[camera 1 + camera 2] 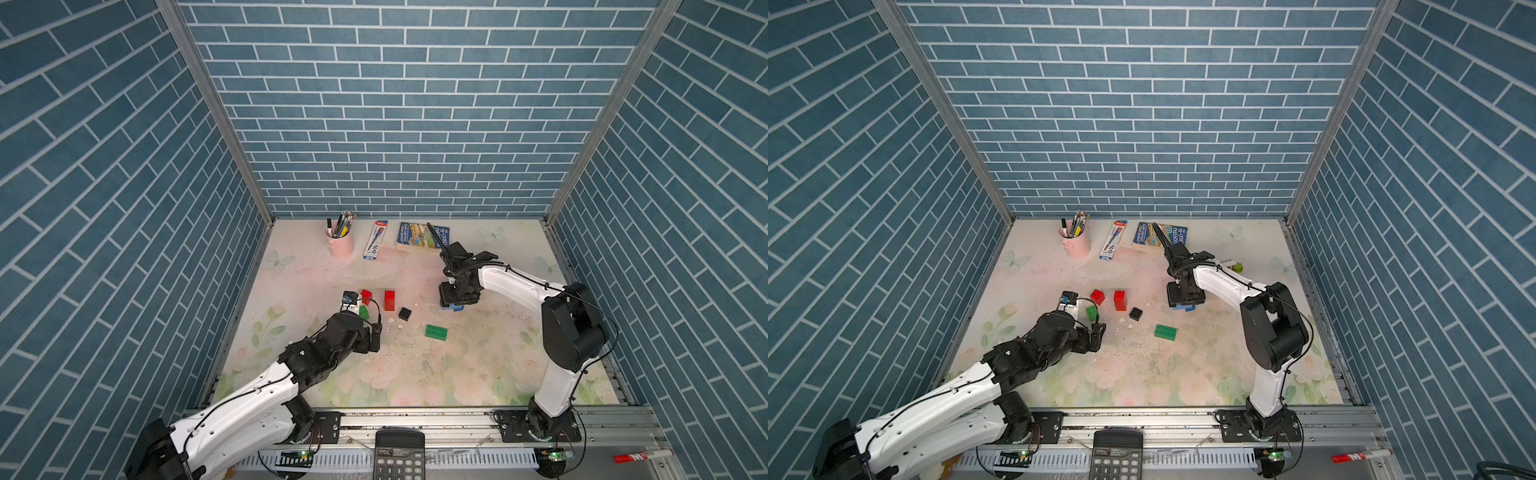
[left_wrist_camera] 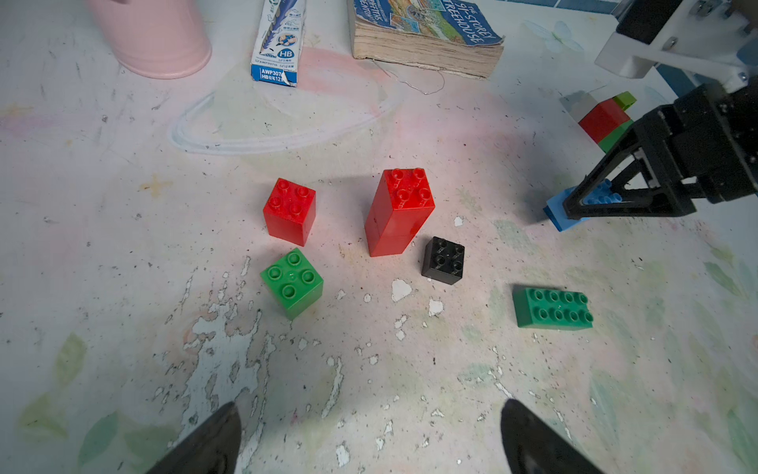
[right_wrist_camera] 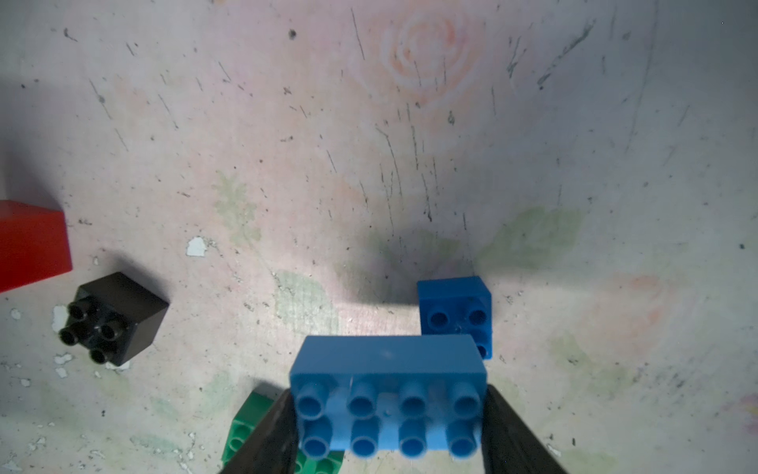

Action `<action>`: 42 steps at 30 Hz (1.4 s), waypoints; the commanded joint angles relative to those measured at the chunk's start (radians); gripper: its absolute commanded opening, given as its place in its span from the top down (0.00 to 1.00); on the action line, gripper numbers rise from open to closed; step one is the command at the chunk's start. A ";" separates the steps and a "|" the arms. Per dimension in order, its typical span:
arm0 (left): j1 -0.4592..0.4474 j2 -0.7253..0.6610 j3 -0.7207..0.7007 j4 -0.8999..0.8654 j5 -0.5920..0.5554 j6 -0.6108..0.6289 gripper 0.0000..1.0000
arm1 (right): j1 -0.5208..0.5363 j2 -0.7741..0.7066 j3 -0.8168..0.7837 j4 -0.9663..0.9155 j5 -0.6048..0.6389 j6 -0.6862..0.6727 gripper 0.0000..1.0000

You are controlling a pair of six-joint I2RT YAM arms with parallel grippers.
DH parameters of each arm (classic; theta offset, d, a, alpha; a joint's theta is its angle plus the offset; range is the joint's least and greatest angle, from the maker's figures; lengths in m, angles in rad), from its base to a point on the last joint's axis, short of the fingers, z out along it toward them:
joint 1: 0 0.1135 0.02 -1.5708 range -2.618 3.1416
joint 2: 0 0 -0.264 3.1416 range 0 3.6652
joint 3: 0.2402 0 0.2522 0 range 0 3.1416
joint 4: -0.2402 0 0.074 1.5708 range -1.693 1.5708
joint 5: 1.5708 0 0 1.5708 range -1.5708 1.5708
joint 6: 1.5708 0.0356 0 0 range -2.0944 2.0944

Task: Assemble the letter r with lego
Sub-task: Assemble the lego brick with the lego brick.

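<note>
I count five loose bricks mid-mat, all studs up:
- red square brick (image 2: 289, 211)
- tall red column (image 2: 400, 213) beside it
- green square brick (image 2: 292, 283), near side of red square brick
- black square brick (image 2: 444, 260) at column's foot
- dark green eight-stud brick (image 2: 551, 307), apart to right

Light blue eight-stud brick (image 3: 387, 394) pinched end to end in right gripper (image 3: 389, 394), studs up. Darker blue square brick (image 3: 454, 316) just beside it on mat. Farther back I see white-red-green-lime cluster (image 2: 603, 121), joined.
</note>
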 commanded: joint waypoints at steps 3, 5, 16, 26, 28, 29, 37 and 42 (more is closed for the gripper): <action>-0.005 -0.009 0.018 -0.017 -0.031 -0.005 0.00 | -0.004 0.038 0.037 -0.015 -0.030 -0.029 0.72; -0.004 -0.011 0.017 -0.018 -0.035 -0.006 0.00 | -0.004 0.045 0.038 -0.014 -0.031 -0.029 0.72; -0.005 -0.019 0.017 -0.029 -0.048 0.000 0.00 | -0.010 0.070 0.043 -0.019 -0.032 -0.029 0.73; -0.005 -0.022 0.022 -0.035 -0.053 0.004 0.00 | -0.018 0.093 0.052 -0.025 -0.030 -0.038 0.73; -0.004 -0.020 0.022 -0.034 -0.053 0.006 0.01 | -0.019 0.094 0.053 -0.027 -0.030 -0.039 0.73; -0.003 -0.018 0.023 -0.034 -0.054 0.006 0.00 | -0.020 0.094 0.053 -0.028 -0.031 -0.039 0.73; -0.004 -0.013 0.024 -0.031 -0.054 0.007 0.00 | -0.018 0.096 0.034 -0.030 -0.025 -0.042 0.73; -0.005 -0.014 0.022 -0.028 -0.057 0.008 0.00 | -0.020 0.092 0.026 -0.030 -0.004 -0.054 0.73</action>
